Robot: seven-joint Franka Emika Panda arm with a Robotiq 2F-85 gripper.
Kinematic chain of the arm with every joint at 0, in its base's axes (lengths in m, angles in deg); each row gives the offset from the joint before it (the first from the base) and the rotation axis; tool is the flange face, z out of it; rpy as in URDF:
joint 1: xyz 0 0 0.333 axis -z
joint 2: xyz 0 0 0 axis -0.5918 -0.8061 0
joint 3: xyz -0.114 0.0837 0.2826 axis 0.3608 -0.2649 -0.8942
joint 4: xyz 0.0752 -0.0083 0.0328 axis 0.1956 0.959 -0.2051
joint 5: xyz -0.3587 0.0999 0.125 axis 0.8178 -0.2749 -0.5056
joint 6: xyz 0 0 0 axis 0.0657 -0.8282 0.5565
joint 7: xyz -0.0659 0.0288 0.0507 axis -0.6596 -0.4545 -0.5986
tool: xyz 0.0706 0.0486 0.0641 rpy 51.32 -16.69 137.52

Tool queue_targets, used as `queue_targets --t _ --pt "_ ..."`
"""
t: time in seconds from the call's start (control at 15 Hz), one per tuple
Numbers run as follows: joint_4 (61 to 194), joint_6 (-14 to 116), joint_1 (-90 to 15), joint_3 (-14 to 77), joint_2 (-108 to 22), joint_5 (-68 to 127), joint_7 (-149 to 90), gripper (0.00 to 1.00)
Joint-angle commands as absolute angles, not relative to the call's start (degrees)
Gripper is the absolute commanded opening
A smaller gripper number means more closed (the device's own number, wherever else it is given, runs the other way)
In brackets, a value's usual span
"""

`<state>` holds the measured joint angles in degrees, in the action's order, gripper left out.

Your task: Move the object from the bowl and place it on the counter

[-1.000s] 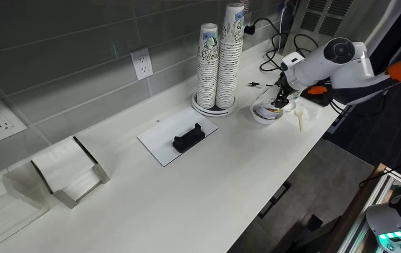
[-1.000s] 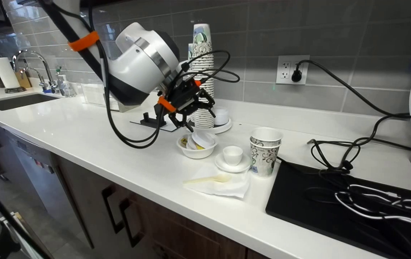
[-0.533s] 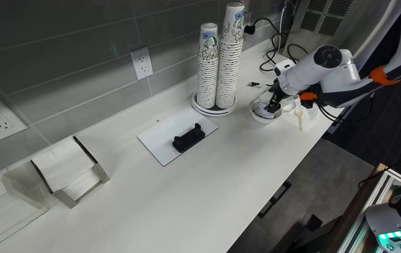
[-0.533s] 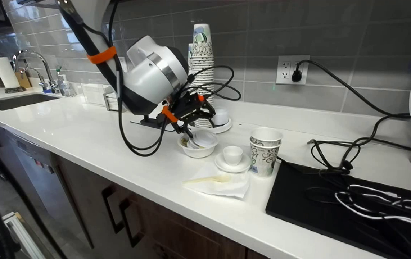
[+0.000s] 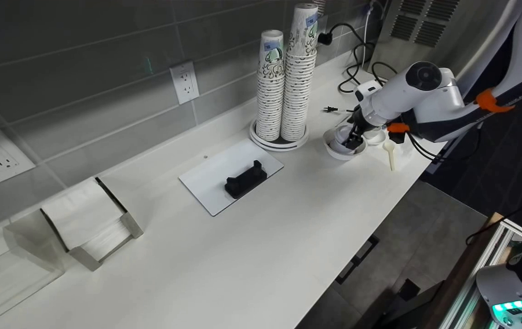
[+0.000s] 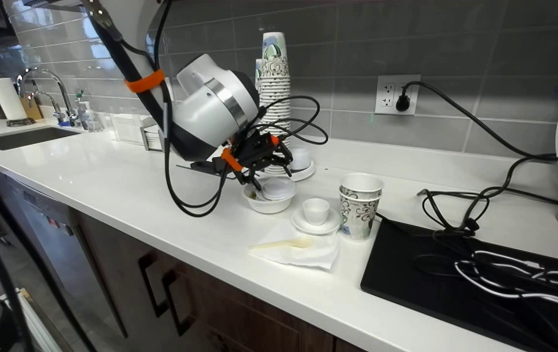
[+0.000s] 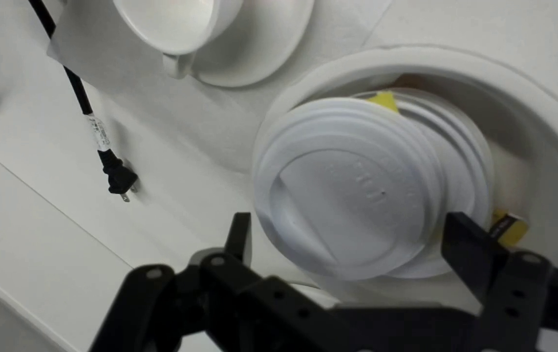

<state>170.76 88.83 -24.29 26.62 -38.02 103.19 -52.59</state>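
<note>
Fingers point(image 7: 469, 252) dropped twd bowl point(image 6: 268, 208), spread nr lid point(image 7: 350, 200).

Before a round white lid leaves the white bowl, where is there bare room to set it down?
Bare: white counter between the grey napkin holder and white rectangular board, and from that board to the front edge. Crowded: around the white bowl, with patterned paper-cup stacks, small white teacup, pale spoon on white napkin.
</note>
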Motion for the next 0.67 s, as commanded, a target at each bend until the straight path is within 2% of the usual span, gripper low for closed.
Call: queue_targets --t 0.0,0.6 --pt "170.60 91.77 -23.51 26.58 -38.62 101.58 -52.39 1.00" --pt "171.14 94.72 -21.62 26.80 -40.30 99.85 -51.44 1.00"
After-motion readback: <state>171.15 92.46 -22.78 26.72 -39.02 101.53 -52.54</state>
